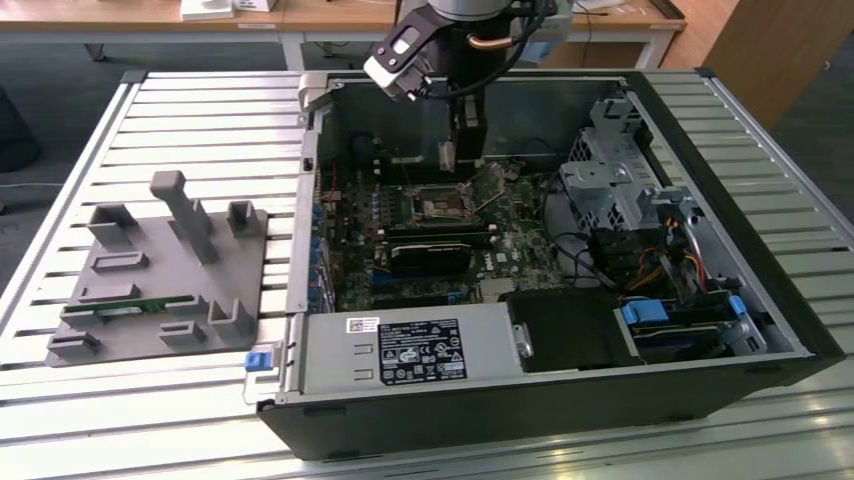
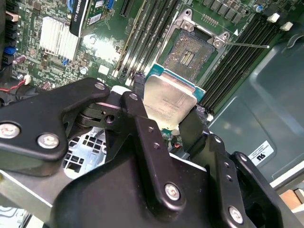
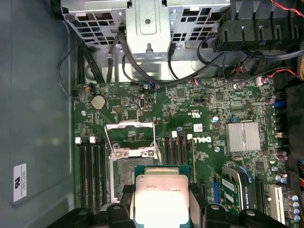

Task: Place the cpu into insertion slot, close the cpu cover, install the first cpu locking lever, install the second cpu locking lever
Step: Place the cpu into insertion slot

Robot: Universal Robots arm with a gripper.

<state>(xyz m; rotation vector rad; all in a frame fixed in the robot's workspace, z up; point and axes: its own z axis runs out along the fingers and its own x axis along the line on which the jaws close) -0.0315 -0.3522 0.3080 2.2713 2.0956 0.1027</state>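
My gripper (image 2: 167,108) pinched the chip (image 2: 168,97) by two opposite edges between its fingers (image 2: 142,128), metal top facing the cameras, in the air near the open socket (image 3: 128,165), whose cover (image 3: 129,130) stood swung back. Doing this placement well, I judged, meant keeping the chip level, square to the socket's rim, and settling it straight down without sliding. White printed stickers marked the case wall (image 3: 20,183) and the power supply (image 1: 420,352); faint print crossed the chip's top.

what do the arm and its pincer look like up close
The arm is black, with a pale silver-white wrist block and looped cables beside it. The pincer is matte black, built of flat jointed link bars with rounded ends. It has silver screw heads at the pivots and narrows to slim fingers.
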